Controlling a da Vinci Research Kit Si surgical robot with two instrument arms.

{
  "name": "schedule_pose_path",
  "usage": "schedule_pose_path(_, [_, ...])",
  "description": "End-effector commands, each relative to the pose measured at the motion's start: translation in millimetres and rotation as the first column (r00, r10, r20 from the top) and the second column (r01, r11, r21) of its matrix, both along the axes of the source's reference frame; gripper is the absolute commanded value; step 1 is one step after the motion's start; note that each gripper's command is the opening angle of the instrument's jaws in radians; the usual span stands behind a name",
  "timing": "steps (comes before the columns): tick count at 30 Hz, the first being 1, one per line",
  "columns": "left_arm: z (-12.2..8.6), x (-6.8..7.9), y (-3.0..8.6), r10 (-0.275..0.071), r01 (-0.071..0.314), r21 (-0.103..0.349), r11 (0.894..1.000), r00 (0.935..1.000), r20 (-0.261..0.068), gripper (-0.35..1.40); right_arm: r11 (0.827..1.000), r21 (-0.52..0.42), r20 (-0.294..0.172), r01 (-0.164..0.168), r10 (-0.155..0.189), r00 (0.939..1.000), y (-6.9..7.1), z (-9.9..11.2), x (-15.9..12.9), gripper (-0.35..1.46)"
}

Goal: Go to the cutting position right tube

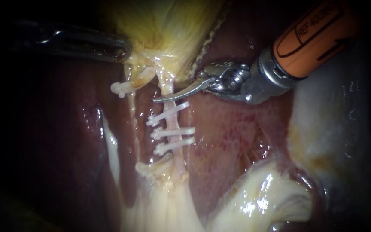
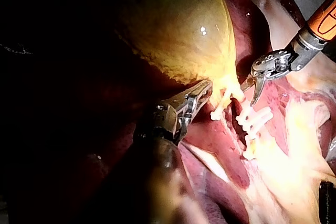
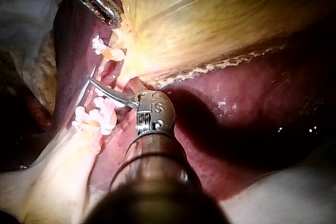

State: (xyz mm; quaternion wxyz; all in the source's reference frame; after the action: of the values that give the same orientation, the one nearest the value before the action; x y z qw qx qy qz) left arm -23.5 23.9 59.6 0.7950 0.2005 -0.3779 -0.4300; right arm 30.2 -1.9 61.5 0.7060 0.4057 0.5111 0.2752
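Blades of the right instrument [image 1: 163, 97] were held slightly apart with nothing gripped, one curved blade laid across the front of the right tube [image 1: 173, 122] just above the uppermost of its three clips [image 1: 172, 131]. This tube was seen running from the gallbladder [image 1: 172, 30] down over the liver [image 1: 232, 133], just beside the clipped left tube [image 1: 131, 107]. The left instrument [image 1: 117, 48] was closed on the gallbladder's lower end, above the left tube.
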Motion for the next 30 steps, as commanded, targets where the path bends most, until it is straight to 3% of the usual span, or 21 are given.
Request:
schedule_pose_path(1, [0.0, 0.0, 0.0, 0.000, 0.000, 0.000, 1.000, 1.0000, 0.000, -0.35, 1.000, 0.000, 0.000, 0.000, 0.000, 1.0000, 0.0, 0.0, -0.1, 1.40])
schedule_pose_path(8, [0.0, 0.0, 0.0, 0.000, 0.000, 0.000, 1.000, 1.0000, 0.000, -0.35, 1.000, 0.000, -0.002, 0.004, -0.004, 1.0000, 0.0, 0.0, -1.0, 1.40])
schedule_pose_path(13, [-0.1, 0.1, 0.0, 0.000, 0.000, 0.000, 1.000, 1.0000, 0.000, -0.35, 1.000, -0.012, 0.029, 0.025, -0.025, 0.9993, -0.1, 0.5, -2.3, 1.40])
schedule_pose_path(23, [-0.1, 0.1, -0.1, 0.000, 0.000, 0.000, 1.000, 1.0000, 0.000, -0.35, 0.993, 0.028, 0.029, 0.118, -0.119, 0.9924, -3.5, 1.7, -3.1, 1.40])
schedule_pose_path(30, [-0.1, 0.1, -0.1, 0.000, 0.000, 0.000, 1.000, 1.0000, 0.000, -0.35, 0.986, 0.059, 0.015, 0.156, -0.157, 0.9875, -5.6, 1.5, -1.5, 1.40])
